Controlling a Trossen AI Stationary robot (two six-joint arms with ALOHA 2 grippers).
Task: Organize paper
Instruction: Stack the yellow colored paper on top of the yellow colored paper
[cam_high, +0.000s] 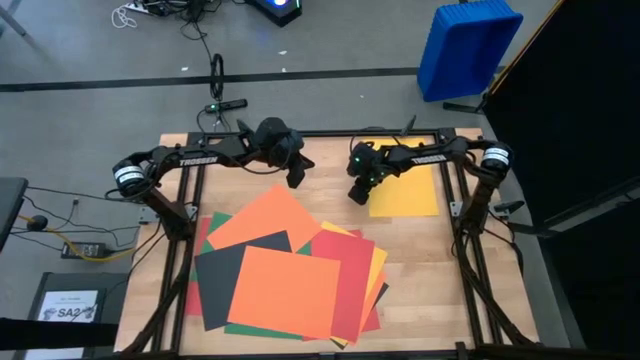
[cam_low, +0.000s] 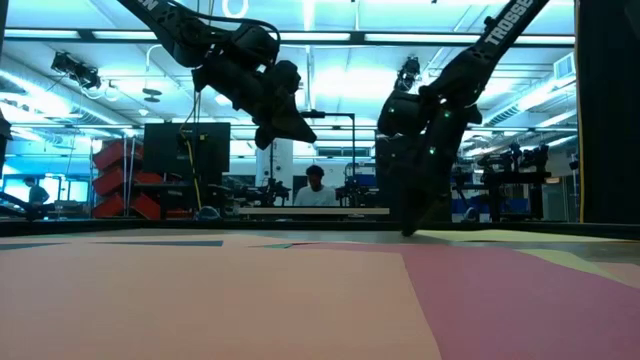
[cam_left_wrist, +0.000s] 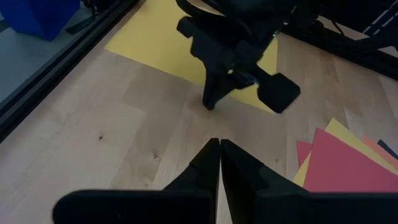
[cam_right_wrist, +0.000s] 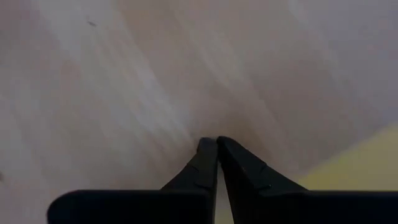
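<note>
A pile of coloured paper lies flat on the near middle of the table: an orange sheet (cam_high: 285, 290) on top, over black (cam_high: 225, 275), red (cam_high: 350, 270), another orange sheet (cam_high: 265, 215) and green and yellow edges. One yellow sheet (cam_high: 410, 190) lies flat by itself at the far right. My right gripper (cam_left_wrist: 208, 104) is shut, pointing steeply down, its tips low over bare wood just off that sheet's near left edge (cam_left_wrist: 249, 93). My left gripper (cam_high: 295, 180) hangs shut in the air above the table's far middle, holding nothing. My right gripper's shut fingertips (cam_low: 408, 230) are down at the bare wood beside the yellow sheet. They are not on the sheet, and I cannot tell whether they touch the table top.
A blue bin (cam_high: 465, 45) stands on the floor beyond the far right corner. A white printed sheet (cam_high: 68, 305) lies left of the table. Black frame rails (cam_high: 190, 200) run along the table's sides. Bare wood shows between the pile and the yellow sheet. A person (cam_low: 315, 185) sits far behind.
</note>
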